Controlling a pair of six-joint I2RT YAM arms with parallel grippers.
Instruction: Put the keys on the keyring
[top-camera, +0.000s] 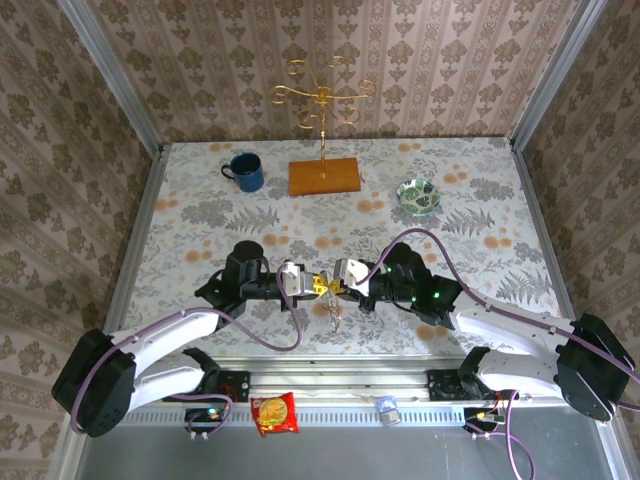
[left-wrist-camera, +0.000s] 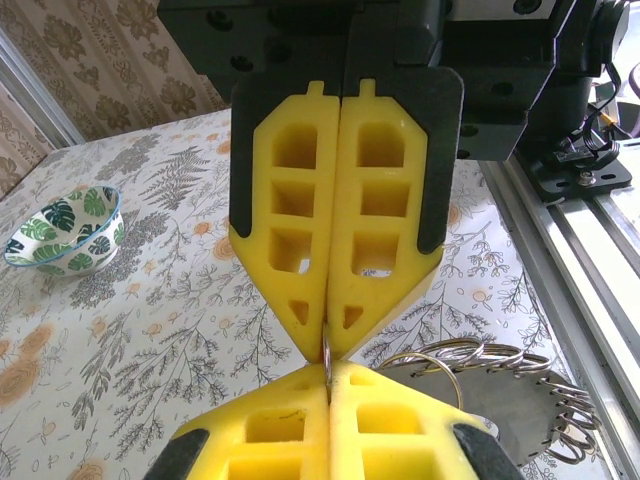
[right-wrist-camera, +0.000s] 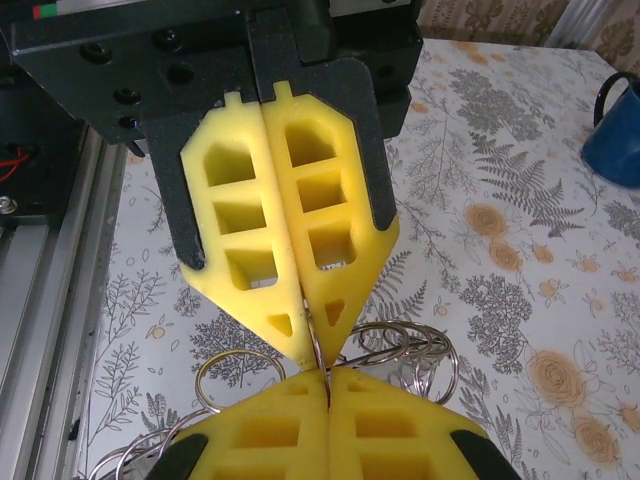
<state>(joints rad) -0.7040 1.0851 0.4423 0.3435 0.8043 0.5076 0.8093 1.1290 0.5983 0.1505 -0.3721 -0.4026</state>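
My left gripper (top-camera: 314, 286) and right gripper (top-camera: 331, 288) meet tip to tip above the near middle of the table. Both are shut on one thin wire ring (left-wrist-camera: 327, 350), seen edge-on between the yellow pads. In the left wrist view my own gripper (left-wrist-camera: 328, 372) is at the bottom and the right gripper (left-wrist-camera: 326, 335) faces it from above. This ring belongs to the keyring (left-wrist-camera: 520, 420), a flat grey plate with several wire rings along its rim. The bunch hangs below the tips (top-camera: 333, 315). More rings (right-wrist-camera: 410, 350) fan out in the right wrist view. The keys are out of view.
A blue mug (top-camera: 244, 171) stands at the back left. A gold wire stand on a wooden base (top-camera: 324, 176) is at the back centre, and a green leaf-patterned bowl (top-camera: 418, 195) at the back right. A snack packet (top-camera: 274, 413) lies on the front rail.
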